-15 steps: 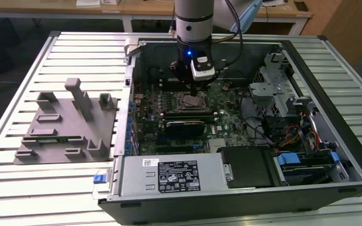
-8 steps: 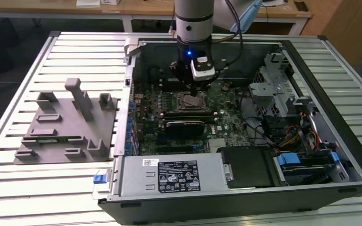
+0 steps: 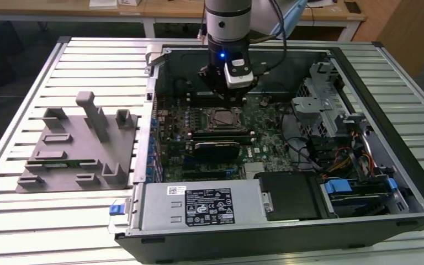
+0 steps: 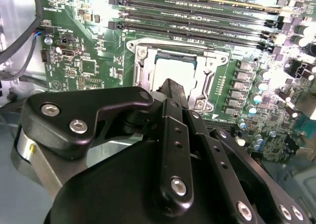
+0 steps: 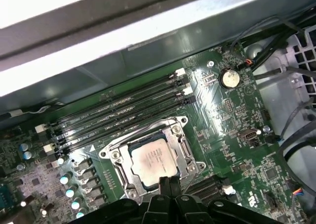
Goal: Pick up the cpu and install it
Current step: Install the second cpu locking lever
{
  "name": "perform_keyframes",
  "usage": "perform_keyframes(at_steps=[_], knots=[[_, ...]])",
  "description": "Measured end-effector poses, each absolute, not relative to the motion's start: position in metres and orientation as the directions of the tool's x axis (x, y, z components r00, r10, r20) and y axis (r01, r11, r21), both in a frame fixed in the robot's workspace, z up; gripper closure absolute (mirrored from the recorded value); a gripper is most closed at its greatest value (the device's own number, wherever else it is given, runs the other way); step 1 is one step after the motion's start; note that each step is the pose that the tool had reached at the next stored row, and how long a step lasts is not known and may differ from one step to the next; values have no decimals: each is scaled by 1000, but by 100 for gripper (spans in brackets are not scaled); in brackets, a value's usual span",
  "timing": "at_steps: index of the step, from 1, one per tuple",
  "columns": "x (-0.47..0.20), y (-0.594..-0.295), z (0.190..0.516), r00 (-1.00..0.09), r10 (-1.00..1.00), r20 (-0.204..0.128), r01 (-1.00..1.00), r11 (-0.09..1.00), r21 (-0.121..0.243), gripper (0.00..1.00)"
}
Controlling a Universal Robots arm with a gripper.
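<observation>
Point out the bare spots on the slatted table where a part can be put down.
Free: the slatted metal table in front of the grey plastic tray, and the strip behind that tray. Also the slats past the open black computer case on the exterior view's right. Crowded: inside the case, where the gripper hangs over the silvery square cpu.

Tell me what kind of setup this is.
Likely a lab or workshop test bench: an open desktop computer case lies on a slatted metal table, a grey fixture tray beside it, wooden desks behind.
</observation>
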State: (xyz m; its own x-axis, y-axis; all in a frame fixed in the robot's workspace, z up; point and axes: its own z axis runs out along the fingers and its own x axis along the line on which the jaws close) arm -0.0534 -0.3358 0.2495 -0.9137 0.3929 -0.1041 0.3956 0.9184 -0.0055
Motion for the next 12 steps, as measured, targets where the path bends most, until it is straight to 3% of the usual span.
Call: perform_keyframes(at_steps=[12], knots=[[-53,-339,250,-914,393,-104,396,918,-5,89]])
